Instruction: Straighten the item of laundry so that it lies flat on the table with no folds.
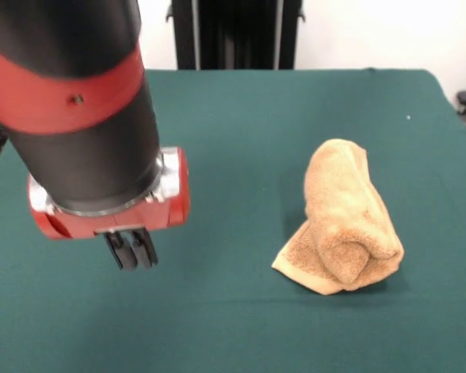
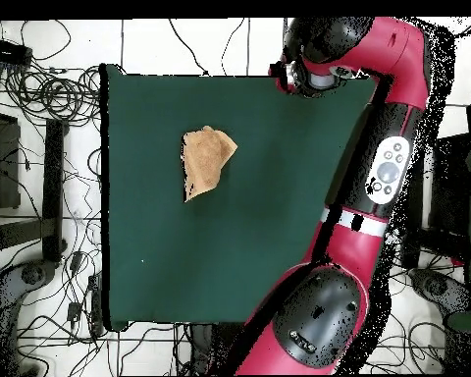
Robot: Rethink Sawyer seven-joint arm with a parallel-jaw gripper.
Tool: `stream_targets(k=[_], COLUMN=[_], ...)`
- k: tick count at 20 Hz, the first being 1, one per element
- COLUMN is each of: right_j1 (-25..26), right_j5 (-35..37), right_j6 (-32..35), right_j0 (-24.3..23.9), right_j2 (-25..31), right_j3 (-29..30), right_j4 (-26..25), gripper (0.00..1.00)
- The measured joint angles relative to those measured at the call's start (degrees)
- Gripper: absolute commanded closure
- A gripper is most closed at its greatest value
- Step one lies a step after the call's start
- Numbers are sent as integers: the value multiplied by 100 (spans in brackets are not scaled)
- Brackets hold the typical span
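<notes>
Front view, left: the red and black arm's gripper [image 1: 131, 249] is hanging above the dark green felt-covered table [image 1: 233, 326], its black fingers pressed together and holding nothing. Right: the small tan terry-cloth towel [image 1: 343, 219] is lying rolled and folded, one hemmed corner sticking out, well apart from the gripper.

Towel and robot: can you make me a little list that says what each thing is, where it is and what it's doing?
towel: tan, fluffy, rolled and folded over itself, not flat
towel place: on the green table, apart from the gripper
table: dark green cloth
gripper: fingers close together, holding nothing
gripper place: over the table, beside the towel, not touching it
arm: red and black, reaching along one edge of the table
</notes>
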Motion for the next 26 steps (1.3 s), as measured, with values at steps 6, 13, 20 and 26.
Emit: stream_targets(k=[6, 13, 20, 26], right_j1=[285, 734, 1130, 1320], right_j5=[-245, -410, -423, -423], right_j6=[0, 0, 0, 0], right_j0=[58, 117, 190, 295], right_j2=[178, 361, 360, 361], right_j3=[-129, -139, -140, -140], right_j4=[-123, 4, 268, 377], gripper=[100, 100, 100, 100])
